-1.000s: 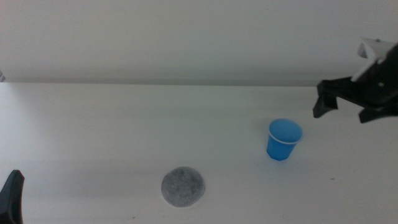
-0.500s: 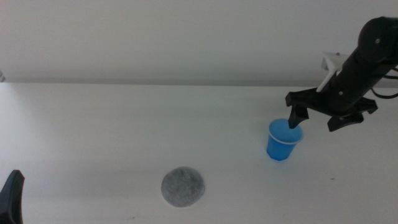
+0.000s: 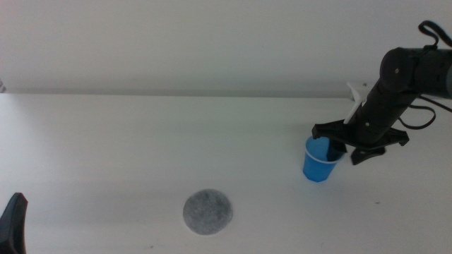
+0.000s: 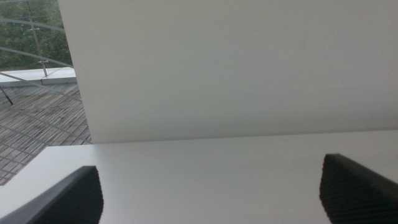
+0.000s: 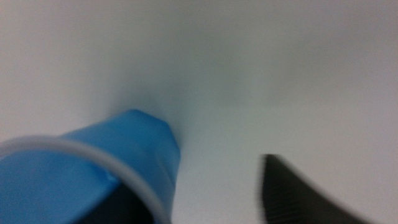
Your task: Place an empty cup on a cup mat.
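Observation:
The blue cup (image 3: 315, 168) stands upright on the white table, right of centre. The speckled grey cup mat (image 3: 207, 211) lies flat well to its left, nearer the front, with nothing on it. My right gripper (image 3: 347, 149) is open at the cup's rim. One jaw dips inside the cup and the other stands outside its right wall. In the right wrist view the cup (image 5: 124, 149) is close up, and the right gripper (image 5: 205, 202) straddles its wall. My left gripper (image 3: 13, 224) waits at the bottom left edge; in its own wrist view it (image 4: 211, 193) is open and empty.
The white table (image 3: 141, 141) runs back to a plain white wall. Nothing else lies between the cup and the mat. The left wrist view shows a window with greenery (image 4: 31, 37) beyond the table's edge.
My right gripper has come in from the right and down, from beside the cup to its rim, with one jaw now inside it. The cup, the mat and the left arm have not moved.

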You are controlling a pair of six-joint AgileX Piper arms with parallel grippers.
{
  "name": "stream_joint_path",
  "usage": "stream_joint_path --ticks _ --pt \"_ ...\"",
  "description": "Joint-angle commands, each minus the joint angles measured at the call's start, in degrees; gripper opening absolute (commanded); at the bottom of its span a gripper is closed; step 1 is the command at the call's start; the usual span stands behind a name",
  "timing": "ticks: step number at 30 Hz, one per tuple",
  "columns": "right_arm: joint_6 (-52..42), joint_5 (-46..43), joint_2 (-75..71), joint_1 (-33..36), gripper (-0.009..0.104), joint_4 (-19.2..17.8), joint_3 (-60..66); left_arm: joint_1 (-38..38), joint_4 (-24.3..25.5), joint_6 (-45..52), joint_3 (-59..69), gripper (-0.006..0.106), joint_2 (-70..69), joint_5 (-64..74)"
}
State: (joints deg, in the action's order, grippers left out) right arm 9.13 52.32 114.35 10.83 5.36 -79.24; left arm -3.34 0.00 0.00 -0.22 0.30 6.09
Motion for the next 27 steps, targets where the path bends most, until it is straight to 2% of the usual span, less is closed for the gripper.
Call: stream_joint_path --ticks 1,2,3,7,12,20,27 --pt "0.11 -1.3 0.51 0.06 0.023 0.06 -0.55 0.48 0.0 0.0 2.35 0.094 -2.4 -0.67" --pt "0.11 -1.46 0.51 0.06 0.005 0.06 -0.55 0.48 0.0 0.0 2.35 0.094 -2.4 -0.67" --pt "0.11 -1.35 0.39 0.14 -0.002 0.06 -0.66 0.48 0.0 0.0 2.35 0.094 -2.4 -0.67" --pt "2.52 -1.01 -2.86 2.39 0.002 -1.02 -0.65 0.48 0.0 0.0 2.35 0.094 -2.4 -0.67" --pt "5.81 1.96 -4.88 9.38 0.002 -1.03 -4.8 0.48 0.0 0.0 2.35 0.094 -2.4 -0.67" --pt "8.46 9.94 3.66 22.1 0.002 1.43 -19.98 0.48 0.0 0.0 2.35 0.094 -2.4 -0.67" --pt "10.6 12.46 10.12 29.38 0.002 1.33 -28.12 0.48 0.0 0.0 2.35 0.094 -2.4 -0.67"
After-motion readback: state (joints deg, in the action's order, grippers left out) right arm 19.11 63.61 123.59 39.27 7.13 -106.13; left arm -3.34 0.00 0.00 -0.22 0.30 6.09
